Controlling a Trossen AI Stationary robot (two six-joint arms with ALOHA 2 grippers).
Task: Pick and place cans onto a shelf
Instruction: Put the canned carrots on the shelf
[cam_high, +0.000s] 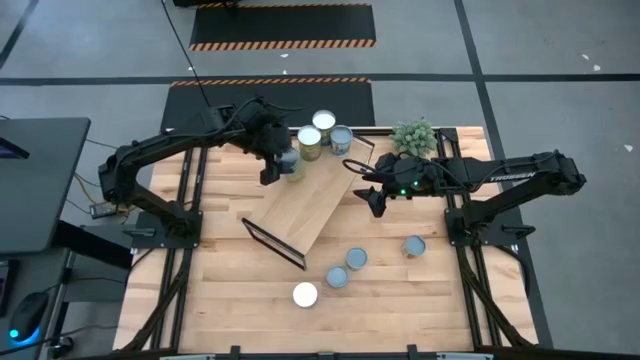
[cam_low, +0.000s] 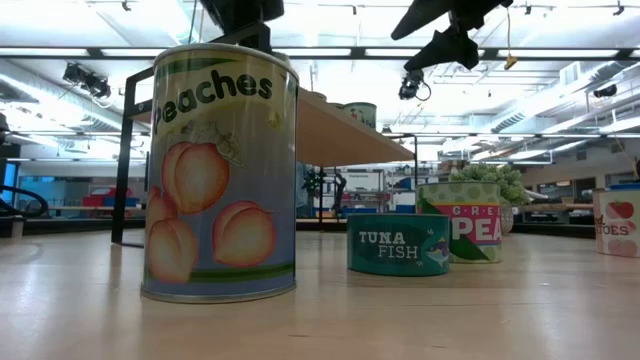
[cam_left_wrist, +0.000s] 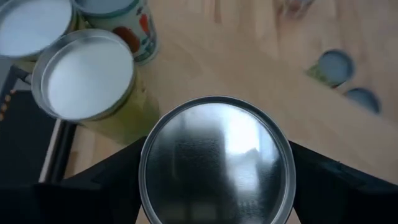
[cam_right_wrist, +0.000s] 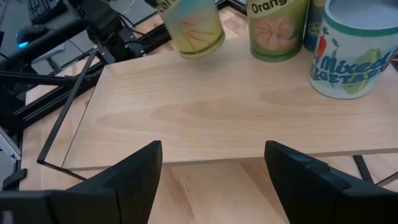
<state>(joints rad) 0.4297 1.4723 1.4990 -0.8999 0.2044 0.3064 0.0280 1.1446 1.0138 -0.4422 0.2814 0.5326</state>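
Nearest the low lens, a tall peaches can (cam_low: 220, 172) upright on the worktop (cam_high: 240, 290); beyond it a tuna can (cam_low: 398, 243) and a green-pea can (cam_low: 462, 220); shelf (cam_high: 310, 200) angled across the worktop, two cans (cam_high: 326, 135) standing at its far end; four more cans (cam_high: 345, 270) loose on the worktop near its front edge, apart from the shelf; left gripper (cam_high: 283, 162) over the shelf's far end, jaws spread wide around a silver-topped can (cam_left_wrist: 216, 163), gripped at both sides; right gripper (cam_high: 375, 195) hovering beside the shelf's right edge, jaws parted, empty; green plant (cam_high: 414, 135) behind it.
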